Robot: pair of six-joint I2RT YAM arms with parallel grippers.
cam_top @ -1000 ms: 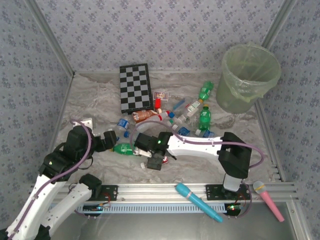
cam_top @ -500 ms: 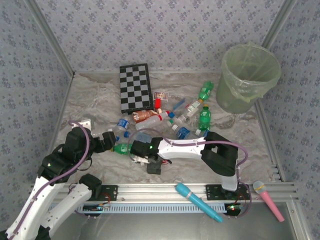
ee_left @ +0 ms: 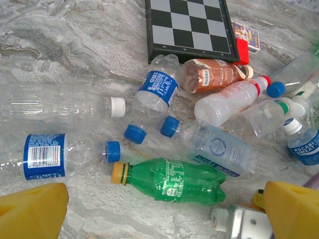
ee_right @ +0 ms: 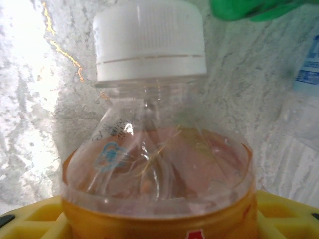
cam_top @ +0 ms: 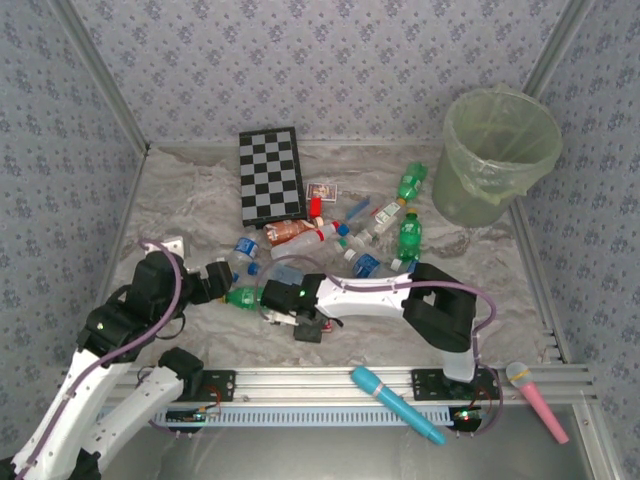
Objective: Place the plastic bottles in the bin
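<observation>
Low among bottles [cam_top: 245,297], right arm [cam_top: 365,290] outstretched.

Messy pile of small plastic bottles [cam_top: 345,235] in the middle of the grey marbled table [cam_top: 180,200], and a tall round bin with pale green bag [cam_top: 500,155] upper right. The right arm's hand [cam_top: 285,316] is down at the pile's lower-left edge, just beside a green soda bottle [cam_top: 243,297].

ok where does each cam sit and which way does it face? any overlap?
Top external: above and behind the arms, looking down across the table to the bin; both arms, left gripper and right gripper show.
Left wrist: on the left arm, facing the bottle pile and checkerboard; yellow fingers at both bottom corners.
Right wrist: on the right arm, close on a white-capped bottle between its yellow fingers.
Shared: green bottle, top and left wrist.
</observation>
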